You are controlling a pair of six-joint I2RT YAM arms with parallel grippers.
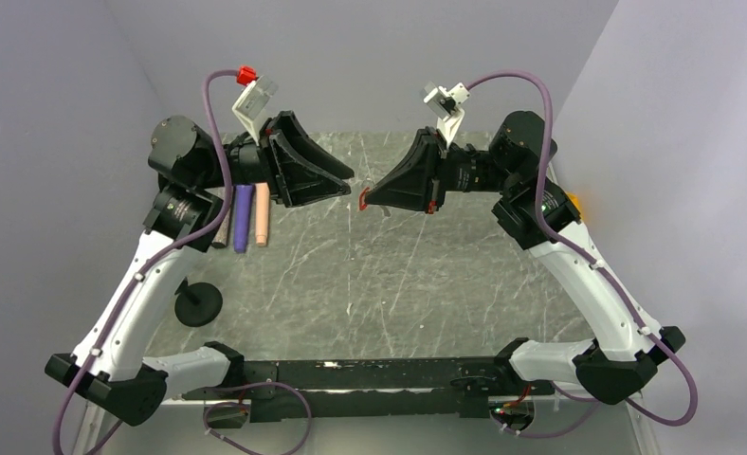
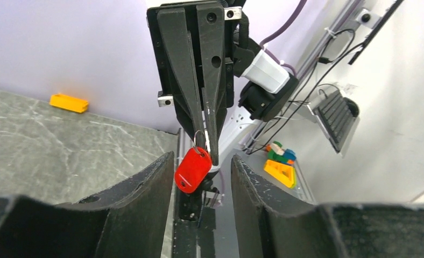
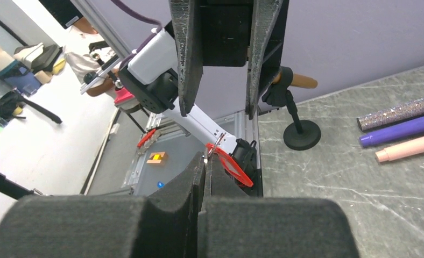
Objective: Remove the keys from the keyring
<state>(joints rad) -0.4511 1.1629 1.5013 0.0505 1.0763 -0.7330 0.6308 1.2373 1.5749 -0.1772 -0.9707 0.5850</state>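
The keyring is a small red oblong tag (image 2: 192, 169) on a thin metal ring (image 2: 199, 136). My right gripper (image 1: 366, 195) is shut on the ring and holds it in the air above the middle of the table. The tag hangs just off its tips, seen edge-on in the right wrist view (image 3: 234, 168) and as a red speck in the top view (image 1: 362, 197). My left gripper (image 1: 349, 176) is open and faces the right one tip to tip. The tag hangs just in front of its two spread jaws (image 2: 202, 161). No key shows clearly.
Three pen-like tubes, glittery, purple and pink (image 1: 243, 216), lie at the table's left, also in the right wrist view (image 3: 401, 129). A black round-based stand (image 1: 199, 303) is at the near left. A yellow-orange box (image 2: 69, 102) sits at the right edge.
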